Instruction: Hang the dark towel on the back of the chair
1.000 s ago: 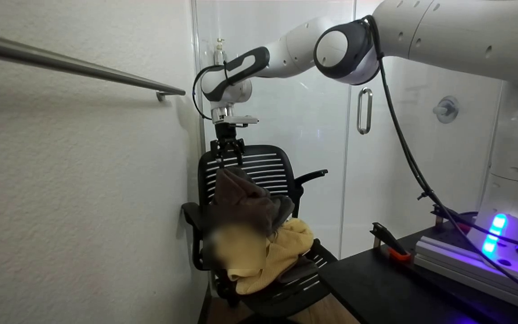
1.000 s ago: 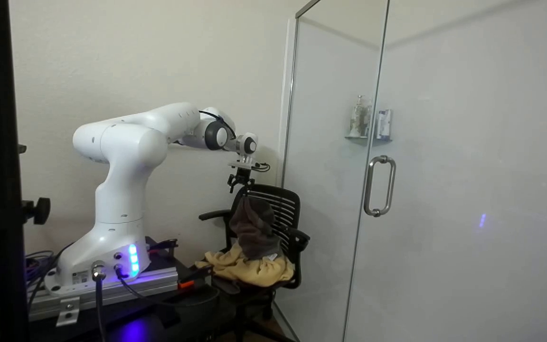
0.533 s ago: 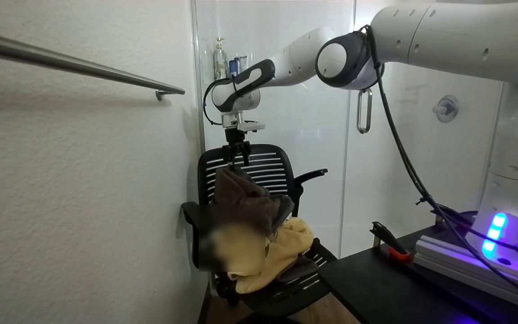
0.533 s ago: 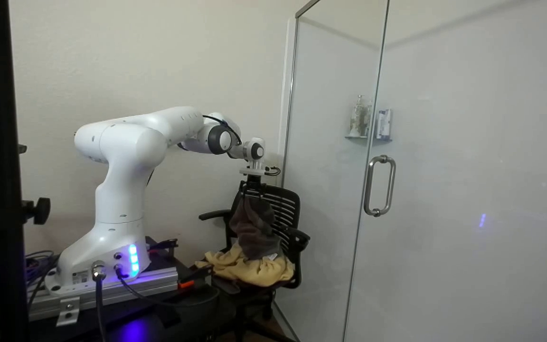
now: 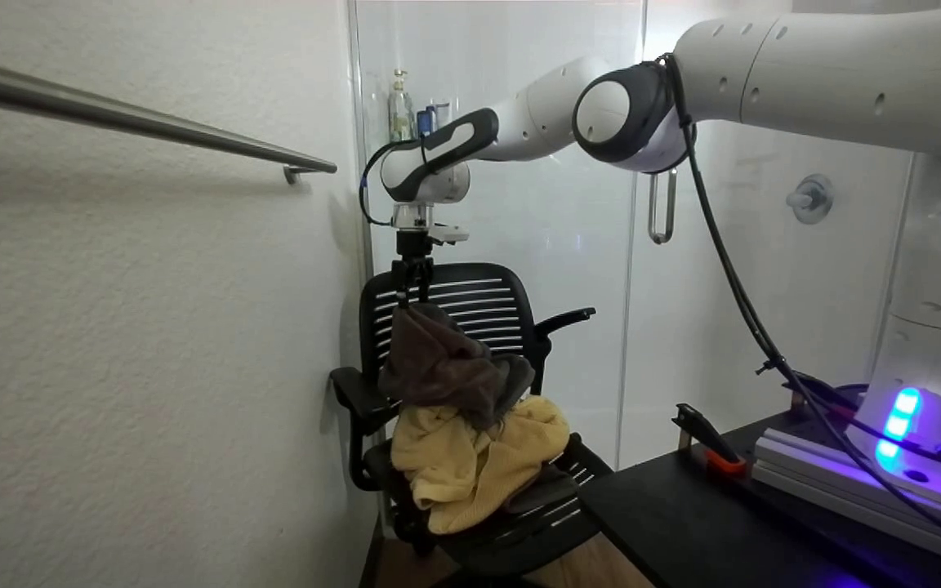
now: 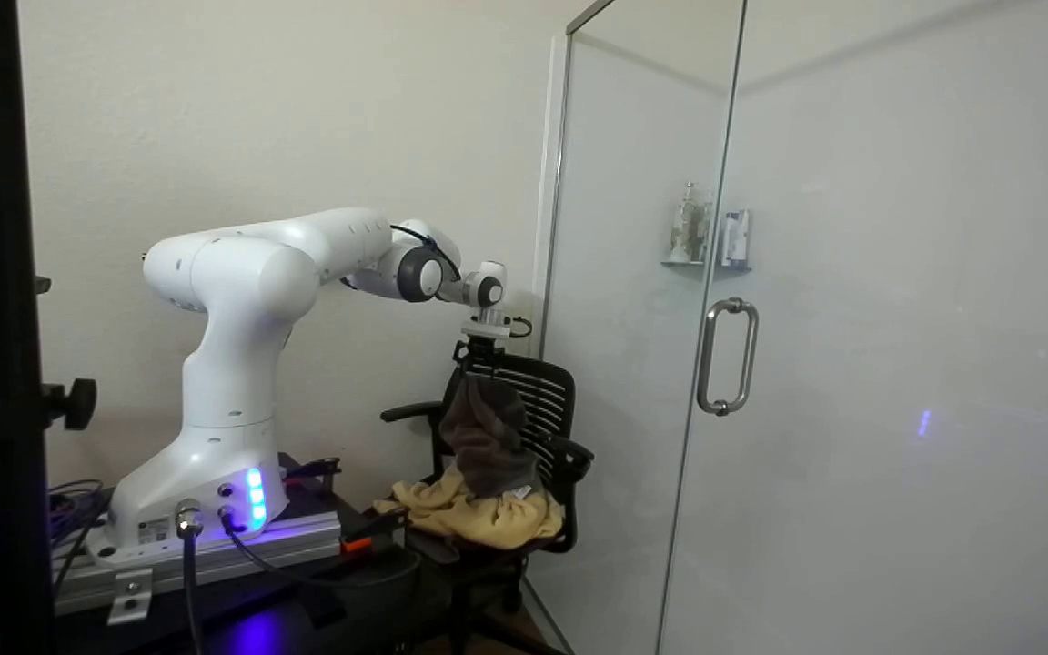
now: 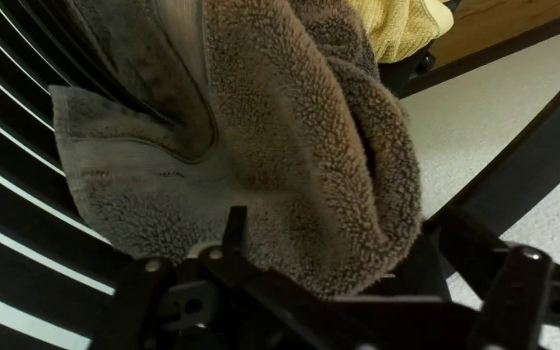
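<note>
The dark towel (image 5: pixel 446 363) lies bunched in a brown heap on the yellow cloth, its peak leaning up in front of the chair's slatted backrest (image 5: pixel 470 270). In both exterior views my gripper (image 5: pixel 413 300) points straight down just over that peak, in front of the black chair (image 6: pixel 560 382). The wrist view shows the gripper (image 7: pixel 336 218) open, its fingers spread wide with the near end of the towel (image 7: pixel 280 121) between and beyond them. Whether a finger touches the cloth I cannot tell.
A mustard-yellow cloth (image 5: pixel 479 465) covers much of the seat. The wall with a metal rail (image 5: pixel 152 114) runs close beside the chair. A glass shower door (image 6: pixel 851 273) stands behind it. The black table (image 5: pixel 683 514) with a clamp (image 5: pixel 707 441) reaches near the seat.
My gripper has come lower and nearer the backrest, then shifted back slightly, and its fingers have turned about the vertical. The towel and chair stay where they were.
</note>
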`<move>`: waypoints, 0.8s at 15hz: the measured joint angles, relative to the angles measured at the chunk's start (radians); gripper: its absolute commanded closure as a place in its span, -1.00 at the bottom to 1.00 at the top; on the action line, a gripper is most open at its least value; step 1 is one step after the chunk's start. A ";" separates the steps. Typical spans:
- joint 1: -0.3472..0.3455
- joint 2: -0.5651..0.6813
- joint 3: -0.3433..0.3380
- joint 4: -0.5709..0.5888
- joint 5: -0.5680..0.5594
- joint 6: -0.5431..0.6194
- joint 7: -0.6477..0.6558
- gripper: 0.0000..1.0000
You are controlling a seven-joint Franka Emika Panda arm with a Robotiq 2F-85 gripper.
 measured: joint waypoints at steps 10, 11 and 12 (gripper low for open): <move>-0.018 0.071 0.058 0.004 0.079 0.052 -0.057 -0.04; -0.018 0.074 0.058 0.005 0.079 0.052 -0.055 0.07; -0.018 0.077 0.057 0.005 0.079 0.052 -0.052 0.24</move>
